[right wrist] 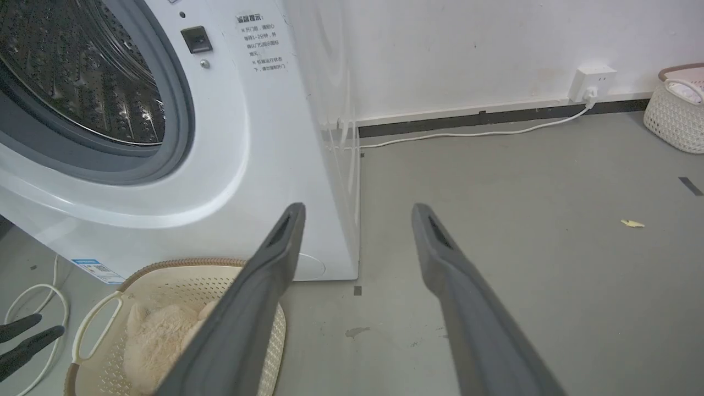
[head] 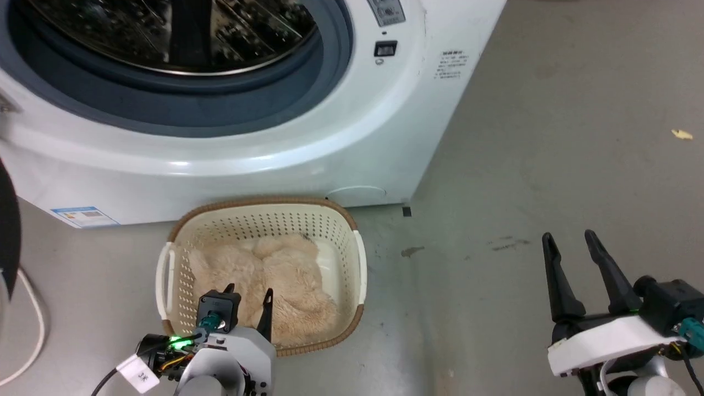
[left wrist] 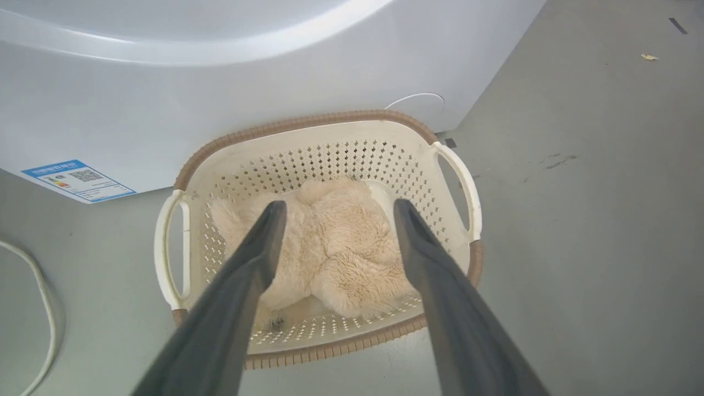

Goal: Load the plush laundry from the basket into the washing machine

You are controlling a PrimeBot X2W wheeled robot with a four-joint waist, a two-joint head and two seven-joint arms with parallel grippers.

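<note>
The cream-beige plush laundry lies in the basket, which stands on the floor against the front of the washing machine. The machine's drum is open above it. My left gripper hovers over the basket's near side, open, its fingers straddling the plush laundry from above without touching it. In the left wrist view the left gripper holds nothing over the basket. My right gripper stands open and empty over bare floor to the right. The right gripper points past the washing machine.
A white cable loops on the floor at the left, by the dark rim of the open door. A yellow scrap lies on the grey floor at the right. A second white basket and a wall socket sit by the far wall.
</note>
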